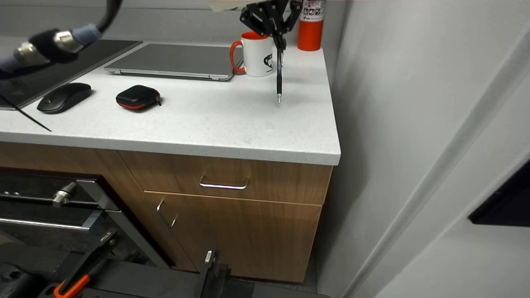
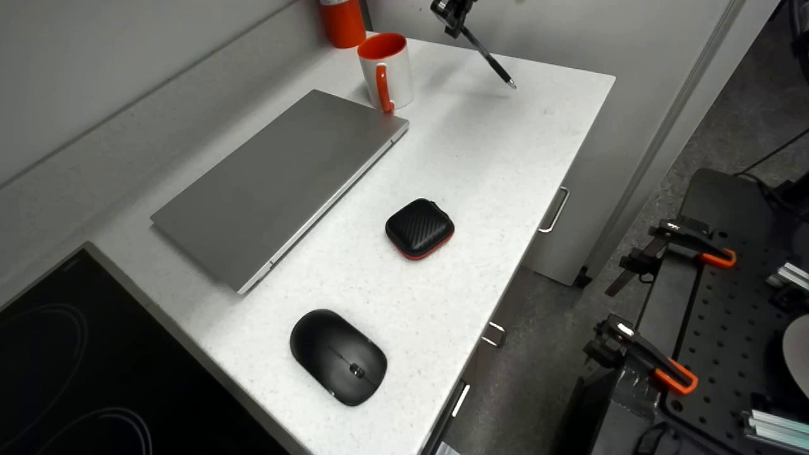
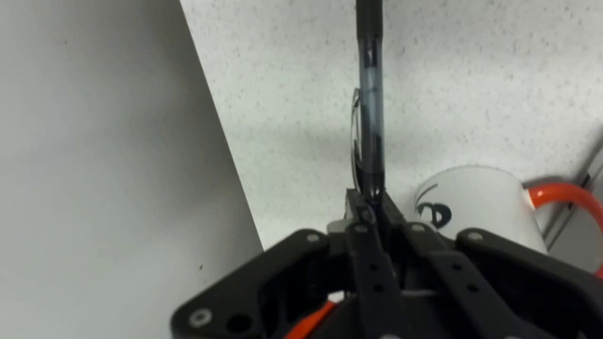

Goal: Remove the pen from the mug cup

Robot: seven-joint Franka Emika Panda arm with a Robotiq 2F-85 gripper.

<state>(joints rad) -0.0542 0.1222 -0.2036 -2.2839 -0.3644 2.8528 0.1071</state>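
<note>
The dark pen is outside the mug, point downward, over the countertop. In an exterior view the pen hangs at a slant. My gripper is shut on the pen's upper end. In the wrist view the pen runs out from between the closed fingertips. The white mug cup with orange-red inside and handle stands upright beside and behind the pen, apart from it. It also shows in an exterior view and in the wrist view, partly behind the gripper there.
A closed grey laptop lies against the mug's handle side. A red cylinder stands at the back. A small black case and a black mouse lie on the countertop. A grey wall borders the counter's end.
</note>
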